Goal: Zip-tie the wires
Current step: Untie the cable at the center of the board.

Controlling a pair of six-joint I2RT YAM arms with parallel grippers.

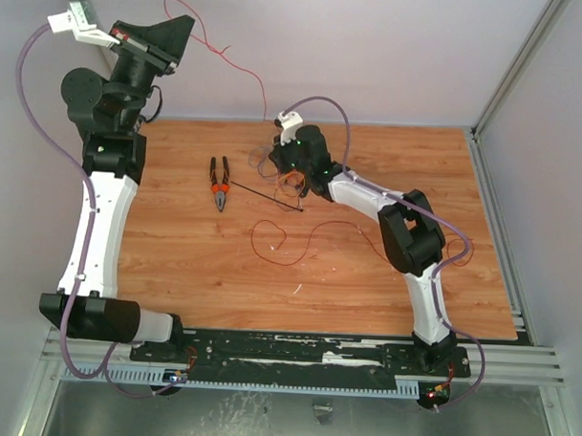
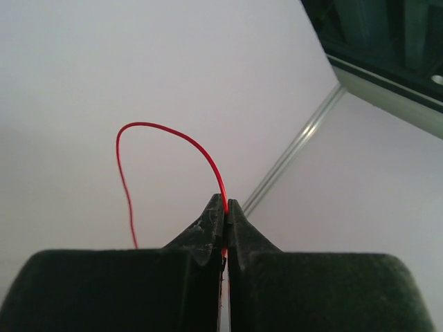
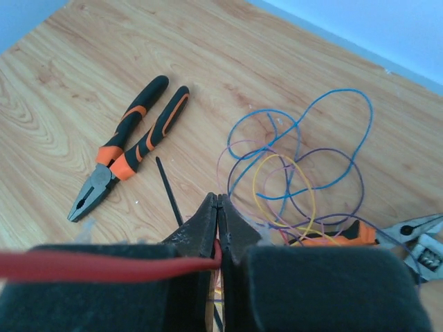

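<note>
left arm point(image 1: 102, 221), right arm point(image 1: 366, 194): white links, black joints | cables point(image 1: 18, 67): purple | left tool point(image 2: 226, 206), right tool point(image 3: 218, 202): black, tapered

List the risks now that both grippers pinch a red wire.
The red wire runs from the raised left gripper towards the right gripper. Pulling apart might snap it or slip it from the shut jaws. The right gripper sits beside the coloured tangle, so lifting may drag loops along. The zip tie lies under it and could get swept aside.
</note>
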